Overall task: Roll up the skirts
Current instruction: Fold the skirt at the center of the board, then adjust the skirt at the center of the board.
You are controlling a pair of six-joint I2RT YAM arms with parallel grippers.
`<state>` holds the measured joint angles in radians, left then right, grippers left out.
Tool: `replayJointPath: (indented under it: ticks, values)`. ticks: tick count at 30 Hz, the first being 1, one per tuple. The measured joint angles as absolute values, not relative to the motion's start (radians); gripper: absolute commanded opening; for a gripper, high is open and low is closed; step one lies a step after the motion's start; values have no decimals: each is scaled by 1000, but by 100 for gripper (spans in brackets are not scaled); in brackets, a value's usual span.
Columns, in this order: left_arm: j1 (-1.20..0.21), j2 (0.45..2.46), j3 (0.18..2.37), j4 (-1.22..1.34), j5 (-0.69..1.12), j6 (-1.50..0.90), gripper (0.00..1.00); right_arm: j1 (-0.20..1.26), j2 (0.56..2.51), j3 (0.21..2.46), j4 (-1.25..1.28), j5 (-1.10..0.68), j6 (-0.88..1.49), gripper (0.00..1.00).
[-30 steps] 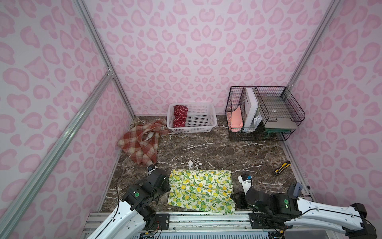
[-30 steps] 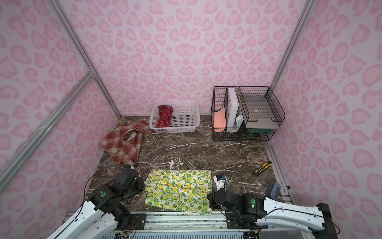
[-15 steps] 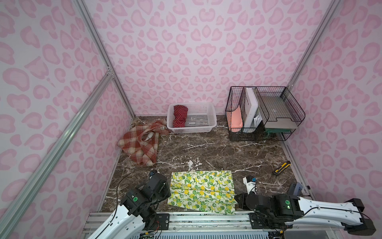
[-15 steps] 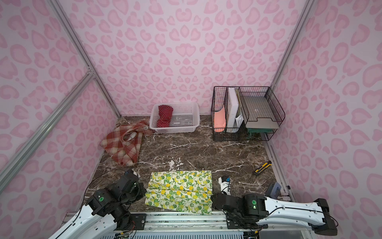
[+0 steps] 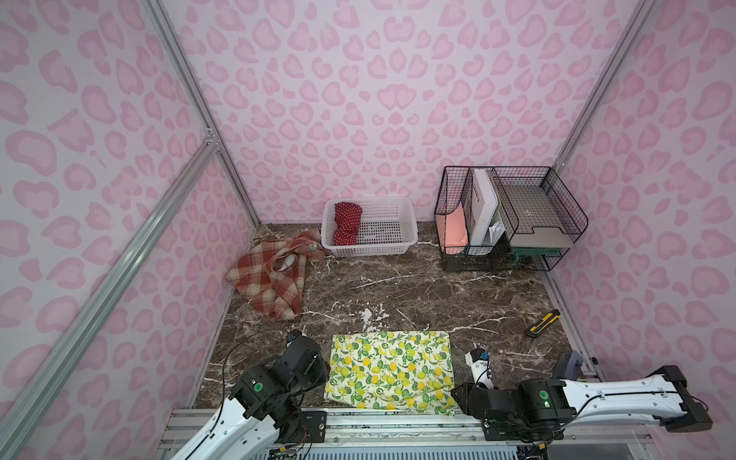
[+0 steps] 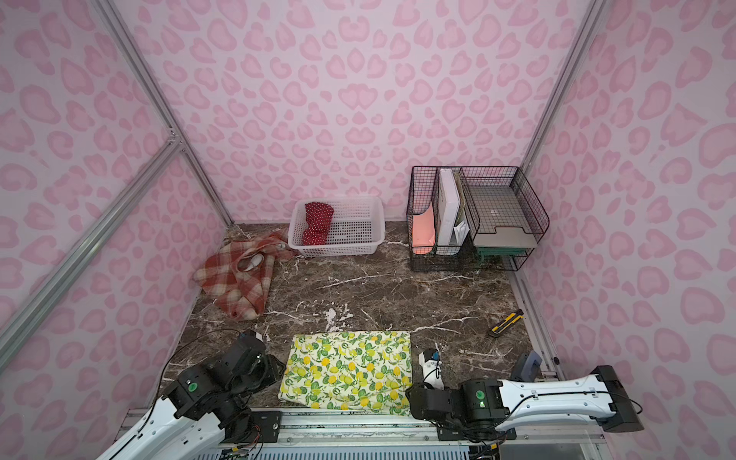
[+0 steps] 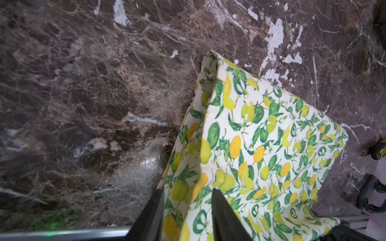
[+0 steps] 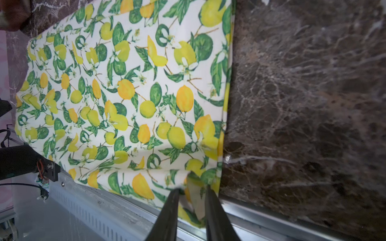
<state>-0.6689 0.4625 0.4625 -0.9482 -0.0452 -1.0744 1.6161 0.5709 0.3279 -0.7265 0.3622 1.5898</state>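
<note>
Looking at the lemon skirt (image 5: 392, 368), it lies flat in the middle of the desk's near edge. Its long side runs left to right along that edge, and the near hem sits right on the metal rail.

The left arm (image 5: 278, 384) is at the near-left corner of the cloth and the right arm (image 5: 517, 400) at the near-right corner, so neither is really nearer, it's one corner each. In the left wrist view the left jaws stand apart and straddle the skirt's side hem, one finger out over bare marble and the other over the print. The right jaws are apart too, with the bunched-up near-right corner sitting between them, and I don't see them squeezing it.

My guess is the roll wants to start at the near hem and go toward the far edge. That strip of desk is bare marble, so nothing's in the way.

Other stuff:
- The plaid skirt (image 5: 273, 278) is crumpled against the left edge, well apart from the lemon one.
- The polka-dot skirt (image 5: 347, 223) is rolled up in the white basket (image 5: 392, 249) at the far edge.
- A wire rack (image 5: 557, 199) sits in the far-right corner.
- A yellow utility knife (image 5: 543, 323) lies by the right edge, clear of the cloth.
</note>
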Motion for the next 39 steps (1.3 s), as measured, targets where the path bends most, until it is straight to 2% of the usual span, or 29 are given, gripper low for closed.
replayJointPath:
  ticks: [2, 3, 6, 9, 12, 14, 16, 22, 27, 29, 35, 39]
  values:
    - [-669, 458, 466, -961, -63, -1075, 42, 1630, 566, 315, -714, 353, 1592, 36]
    - [-669, 459, 468, -961, -71, -1075, 42, 1637, 567, 312, -705, 350, 1592, 33]
    - [-670, 488, 477, -941, -92, -1070, 41, 1662, 576, 311, -682, 343, 1591, 13]
    - [-670, 578, 504, -891, -103, -1056, 39, 1682, 578, 307, -656, 336, 1589, 12]
    - [-670, 710, 557, -824, -111, -1034, 37, 1690, 562, 289, -647, 312, 1591, 20]
    - [-670, 813, 614, -793, -124, -1017, 37, 1699, 530, 279, -661, 295, 1598, 35]
    - [-670, 915, 669, -768, -147, -1000, 42, 1713, 501, 292, -693, 299, 1605, 44]
    - [-635, 1167, 783, -702, -224, -941, 47, 1700, 503, 386, -789, 429, 1645, 54]
    - [-528, 1253, 782, -668, -230, -926, 48, 1530, 591, 420, -798, 552, 1590, 60]
    - [-496, 1271, 780, -666, -225, -916, 47, 1393, 612, 400, -725, 562, 1497, 60]
    - [-475, 1317, 776, -650, -181, -901, 43, 1017, 651, 305, -459, 458, 1211, 60]
    - [-472, 1349, 769, -638, -172, -888, 39, 894, 719, 280, -304, 355, 1076, 58]
